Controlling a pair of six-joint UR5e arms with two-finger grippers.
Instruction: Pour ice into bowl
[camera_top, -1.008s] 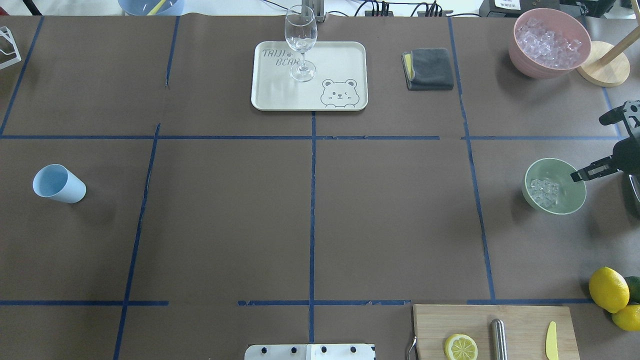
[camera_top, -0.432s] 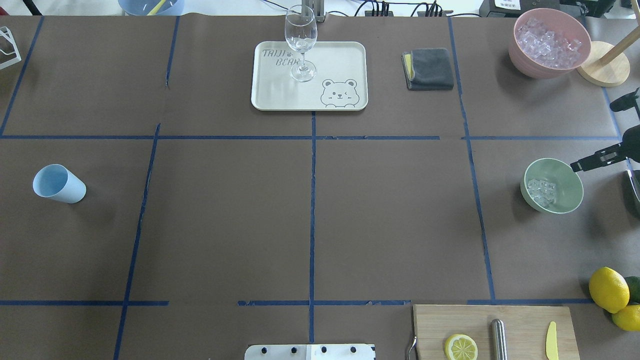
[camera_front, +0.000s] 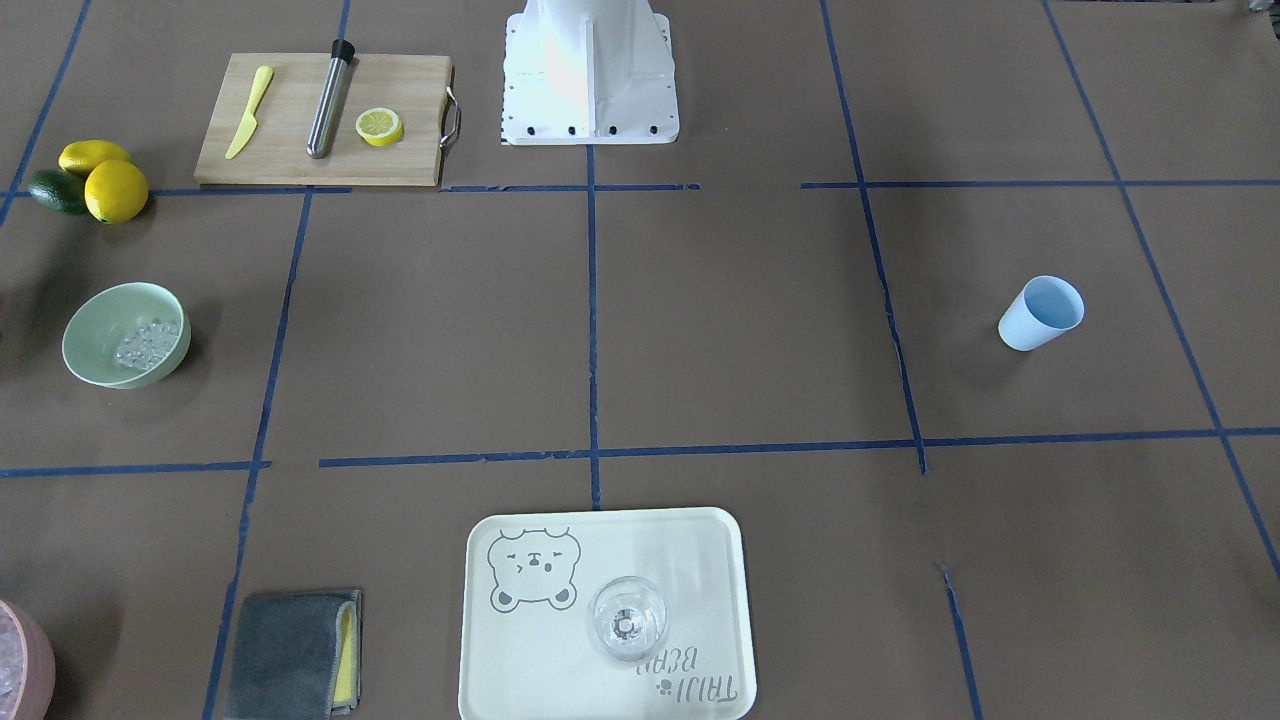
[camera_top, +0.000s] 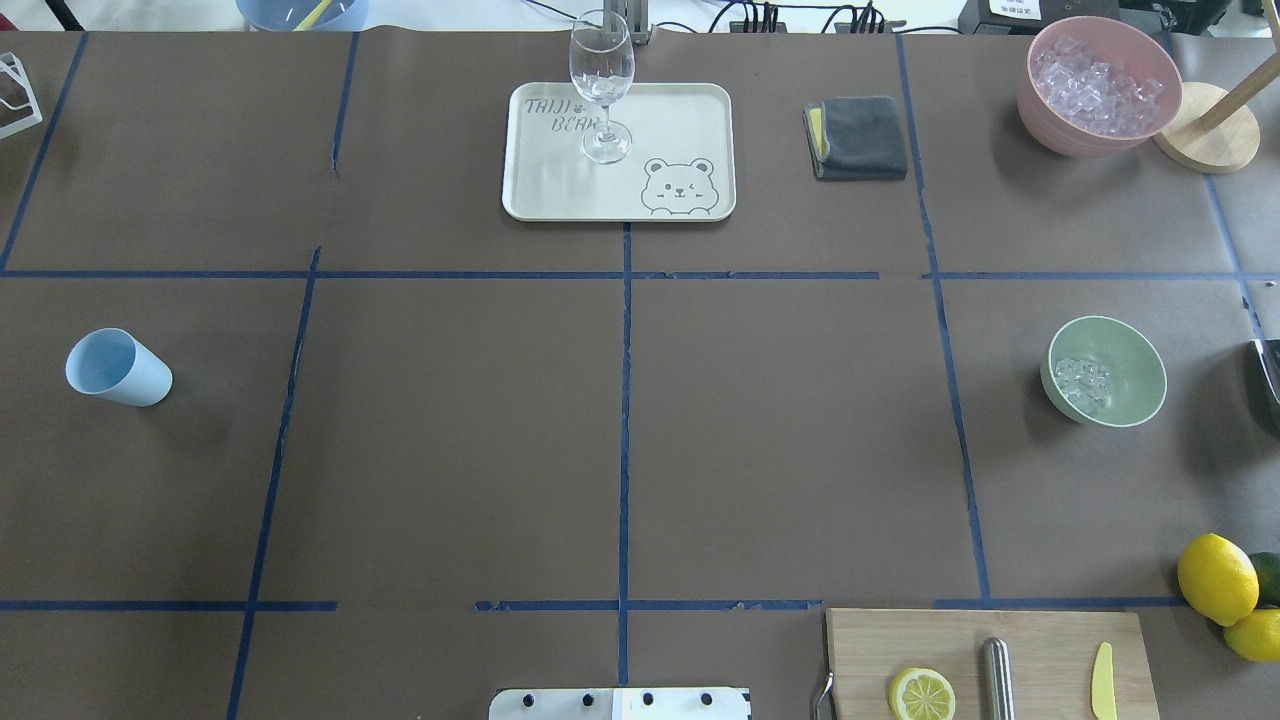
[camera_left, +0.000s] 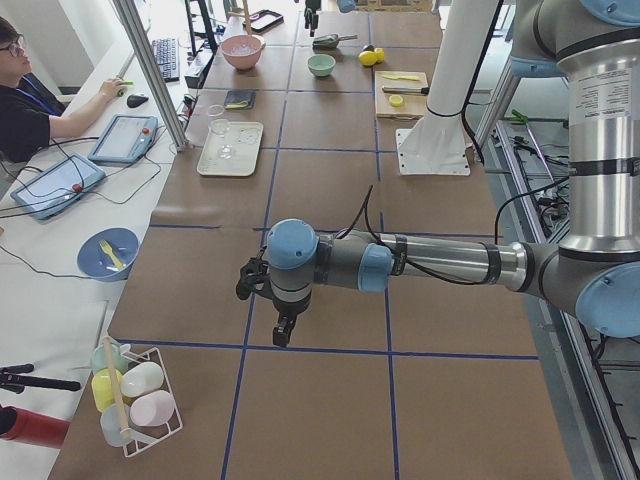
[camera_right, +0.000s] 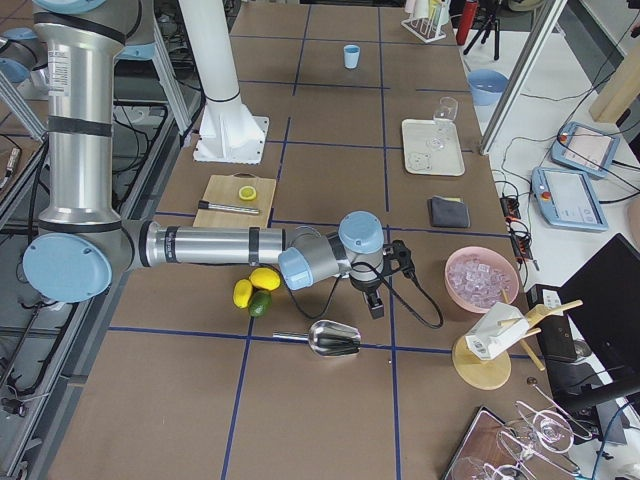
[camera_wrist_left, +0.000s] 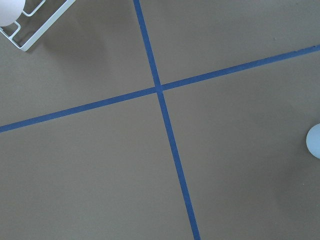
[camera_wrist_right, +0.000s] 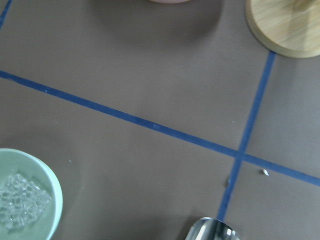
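The pale mint-green bowl (camera_top: 1128, 362) stands upright at the table's right side, with a small heap of clear ice (camera_top: 1083, 383) in it. It also shows in the front-facing view (camera_front: 100, 330) with its ice (camera_front: 148, 343), and in the right wrist view (camera_wrist_right: 47, 187) at the lower left. The right gripper (camera_right: 375, 303) shows only in the exterior views, hanging above the table, and I cannot tell if it is open. The left gripper (camera_left: 283, 333) shows only in the exterior left view, far from the bowl, state unclear.
A metal scoop (camera_right: 332, 338) lies right of the bowl, its edge in the overhead view (camera_top: 1268, 370). A pink container of ice (camera_top: 1098, 85), wooden stand (camera_top: 1208, 128), grey cloth (camera_top: 860, 137), tray (camera_top: 690, 110) with glass (camera_top: 602, 80), blue cup (camera_top: 118, 367), cutting board (camera_top: 1040, 640) and lemons (camera_top: 1217, 578) surround the area.
The right gripper, which was at the bowl's right rim, has drawn back to the right and left the overhead view. The bowl has shifted slightly and now sits still.
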